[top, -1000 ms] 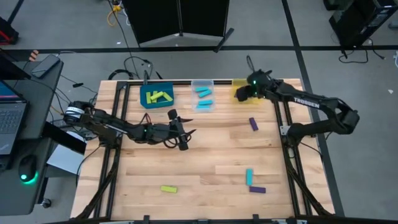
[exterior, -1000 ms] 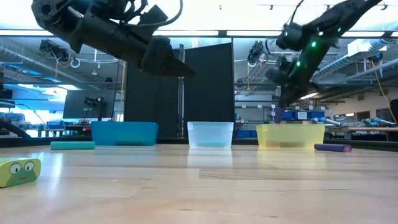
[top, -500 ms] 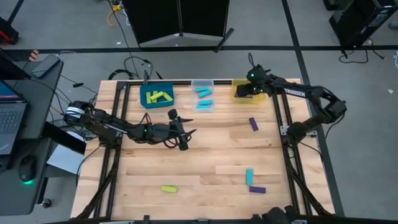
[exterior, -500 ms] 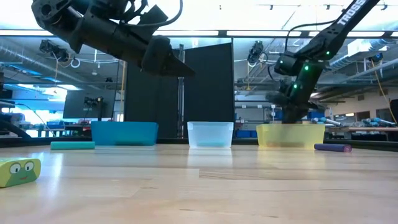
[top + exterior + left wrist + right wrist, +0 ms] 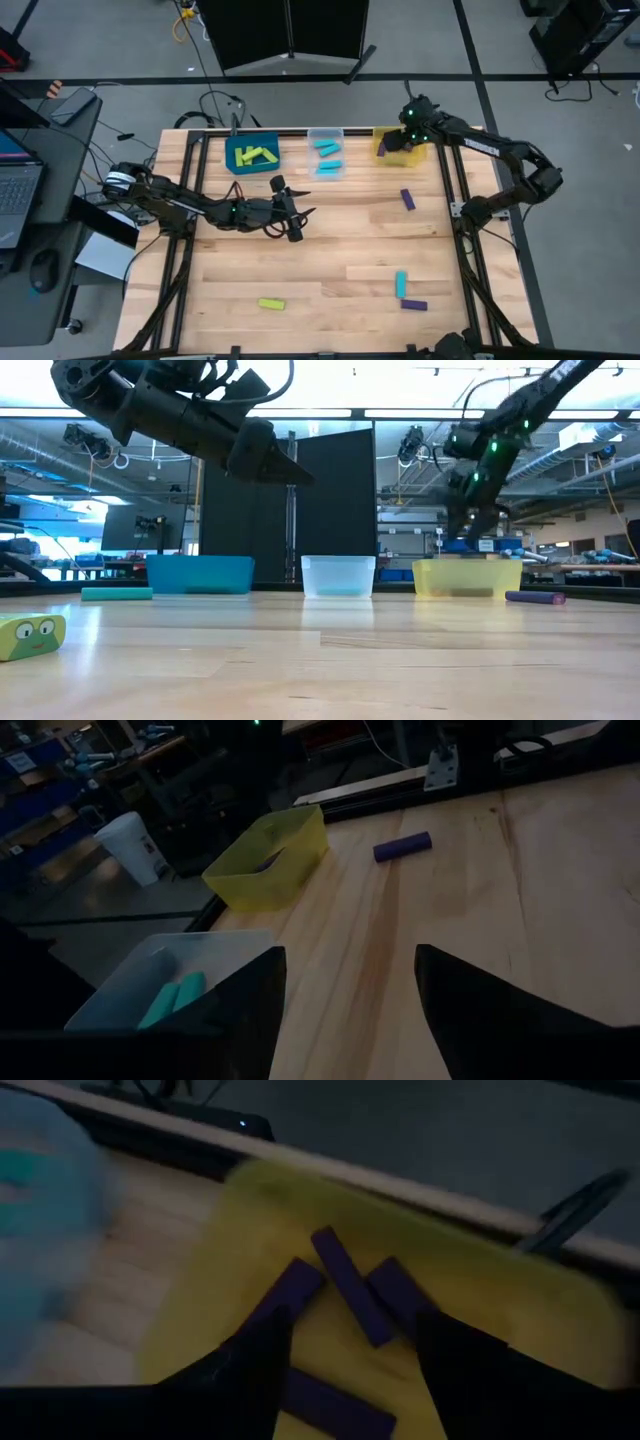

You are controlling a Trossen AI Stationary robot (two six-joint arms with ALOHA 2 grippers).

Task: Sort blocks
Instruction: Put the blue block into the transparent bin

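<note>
Lime green blocks lie in the blue bin (image 5: 252, 155), cyan blocks in the clear bin (image 5: 327, 155) and several purple blocks (image 5: 345, 1285) in the yellow bin (image 5: 392, 148). On the table lie loose blocks: a purple block (image 5: 407, 199), a cyan block (image 5: 401, 284), another purple block (image 5: 414, 305) and a green block (image 5: 271, 303). My right gripper (image 5: 350, 1370) hangs open just above the yellow bin, nothing between its fingers. My left gripper (image 5: 295, 222) waits open above the table's middle left, holding nothing.
The three bins stand in a row along the far edge. A black frame rail (image 5: 450, 185) runs down the table's right side. Bare wood lies between the bins and the near blocks. Beyond the far edge stands a white waste bin.
My right gripper has dipped down into the yellow bin, shifting slightly toward the table's far edge, and has then risen to just above the bin's rim.
</note>
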